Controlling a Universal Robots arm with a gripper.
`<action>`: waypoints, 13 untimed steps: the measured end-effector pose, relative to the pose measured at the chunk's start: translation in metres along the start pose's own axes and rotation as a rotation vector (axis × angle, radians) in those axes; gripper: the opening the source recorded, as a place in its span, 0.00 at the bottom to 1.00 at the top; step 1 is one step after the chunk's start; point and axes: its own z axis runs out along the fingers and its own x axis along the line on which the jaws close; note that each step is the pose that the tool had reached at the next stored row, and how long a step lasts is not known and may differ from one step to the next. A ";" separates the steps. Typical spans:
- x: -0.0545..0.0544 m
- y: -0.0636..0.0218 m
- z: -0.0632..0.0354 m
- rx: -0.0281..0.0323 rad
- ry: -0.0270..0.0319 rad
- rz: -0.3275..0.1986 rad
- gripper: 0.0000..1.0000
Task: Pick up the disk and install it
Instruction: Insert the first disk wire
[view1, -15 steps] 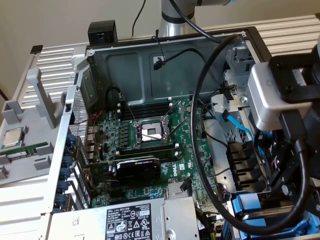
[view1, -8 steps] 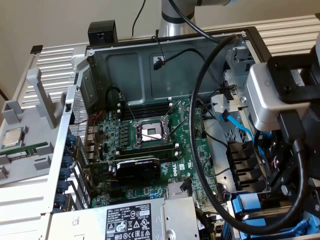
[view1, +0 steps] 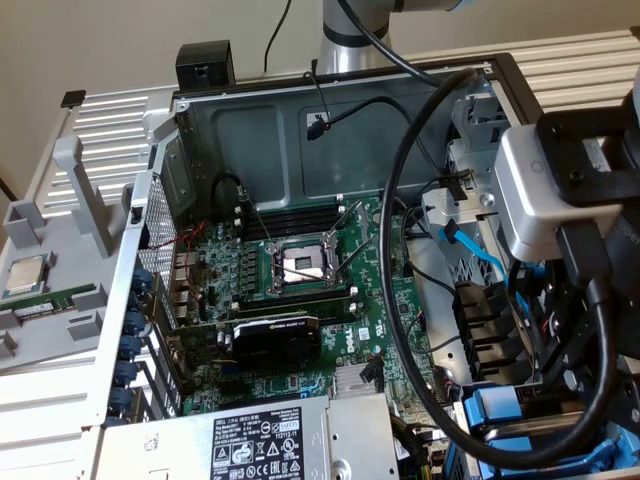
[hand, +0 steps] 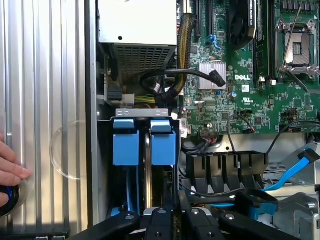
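In the exterior view, looks into an open computer case (view1: 200, 150) sitting on a pale ribbed surface (view1: 110, 120). Finds the motherboard (view1: 375, 325) in the middle, with an open processor socket (view1: 300, 265), a black graphics card (view1: 275, 338) in front of it and a power supply (view1: 270, 440) bearing a white label at the near edge. Outside the case, toward the exterior view's left, spots a small square processor chip (view1: 25, 275) lying apart. At the exterior view's right, meets the gripper (view1: 560, 360) hanging low over the case's near corner, with a thick black cable (view1: 400, 250) looping across the board. Places the disk (view1: 498, 408) right beneath: a blue carrier end on the motherboard side, with the other drive (view1: 622, 455), also blue-framed, just beyond and partly hidden. In the wrist view, looks down into the drive bay (hand: 145, 114): disk (hand: 163, 142) and other drive (hand: 125, 142) on edge, side by side, level, a narrow dark gap between; blue carrier ends on show, metal bodies hidden but for a silvery strip between them. Puts the disk nearer the motherboard (hand: 240, 100) and in line with the gripper (hand: 172, 222), the other drive nearer the case wall. Cannot tell the gripper's state: spread, pressed together or pinching the carrier. Catches a person's hand (hand: 10, 167) over the ribbed surface (hand: 45, 75) beside the case, and a blue data cable (hand: 295, 172) past the bay.
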 end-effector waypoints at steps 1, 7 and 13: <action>0.000 0.0000 0.0000 0.0008 0.0002 0.000 0.16; 0.000 0.0011 -0.0001 0.0069 0.0003 -0.001 0.16; 0.000 0.0017 -0.0011 0.0132 0.0002 -0.002 0.16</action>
